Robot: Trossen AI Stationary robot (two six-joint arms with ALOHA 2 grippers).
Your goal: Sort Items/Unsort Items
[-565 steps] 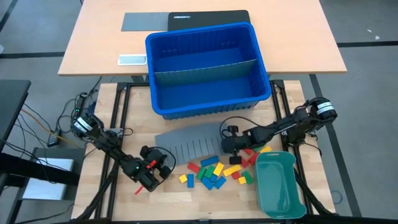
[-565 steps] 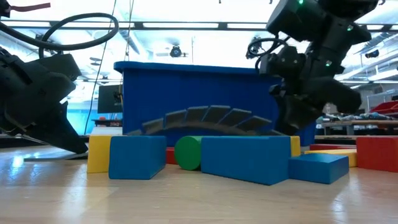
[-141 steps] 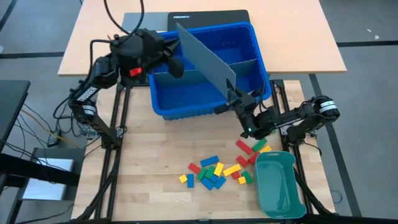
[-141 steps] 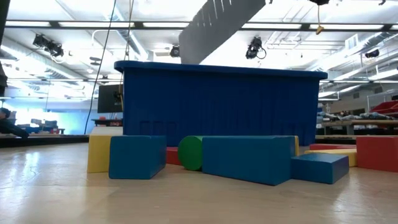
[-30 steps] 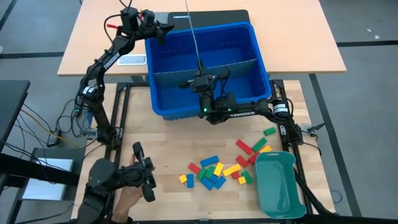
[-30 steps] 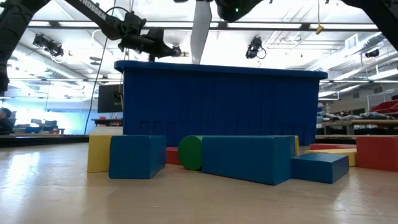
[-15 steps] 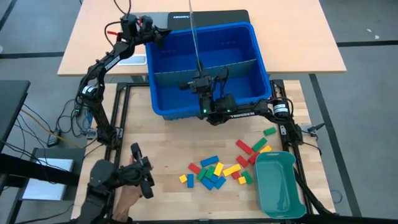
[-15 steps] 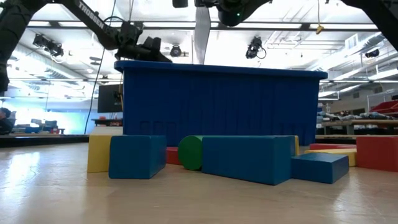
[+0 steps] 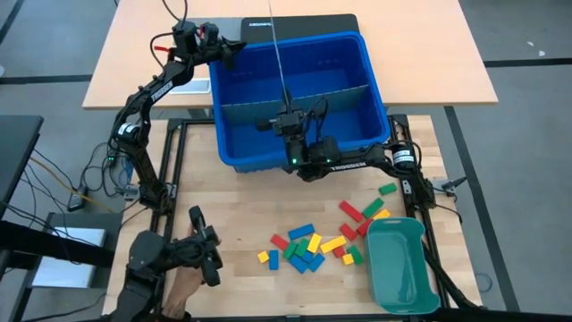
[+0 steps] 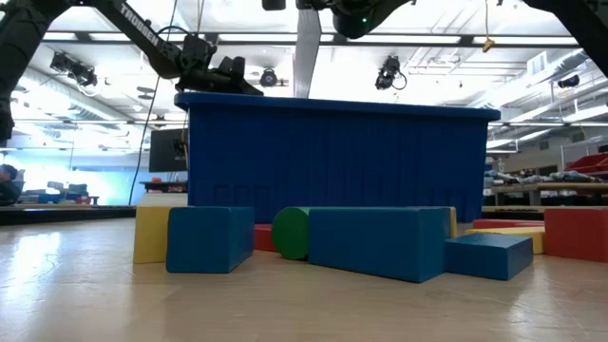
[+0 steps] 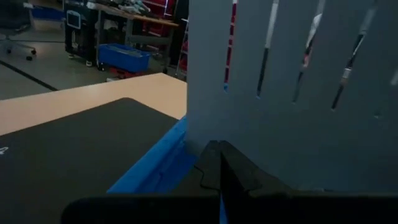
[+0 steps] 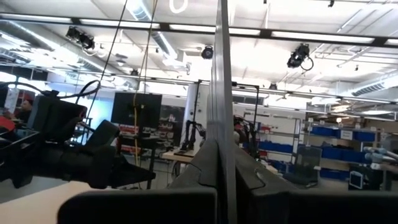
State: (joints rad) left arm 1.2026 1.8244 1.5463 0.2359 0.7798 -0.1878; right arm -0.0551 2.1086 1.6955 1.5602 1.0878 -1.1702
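Observation:
The items, small red, yellow, green and blue blocks (image 9: pixel 308 246), lie loose on the wooden table; in the low view they fill the foreground (image 10: pixel 375 242). Behind them stands a blue bin (image 9: pixel 357 134). My right gripper (image 9: pixel 286 107) is shut on a grey slotted divider sheet (image 9: pixel 279 49) (image 10: pixel 306 57), which stands upright over the bin. My left gripper (image 9: pixel 239 45) is shut with nothing in it, just above the bin's far-left corner (image 10: pixel 242 85). It points at the sheet's face (image 11: pixel 298 124), apart from it. My right gripper pinches the sheet's near edge (image 12: pixel 221 134) between its two fingers, coming from the table's near side and slanting a little upward. The sheet stands on edge, running from near to far. The bin's wall hides its lower end.
A teal tray (image 9: pixel 402 264) lies at the near right beside the blocks. A grey divider (image 9: pixel 340 92) crosses the bin inside. A person's hand with a dark controller (image 9: pixel 174 259) shows at the near left. A black mat (image 9: pixel 313 22) lies on the desk behind the bin.
My left gripper has risen toward the bin's far-left rim and stayed shut. The sheet in my right gripper, lying on the table before, now stands straight up.

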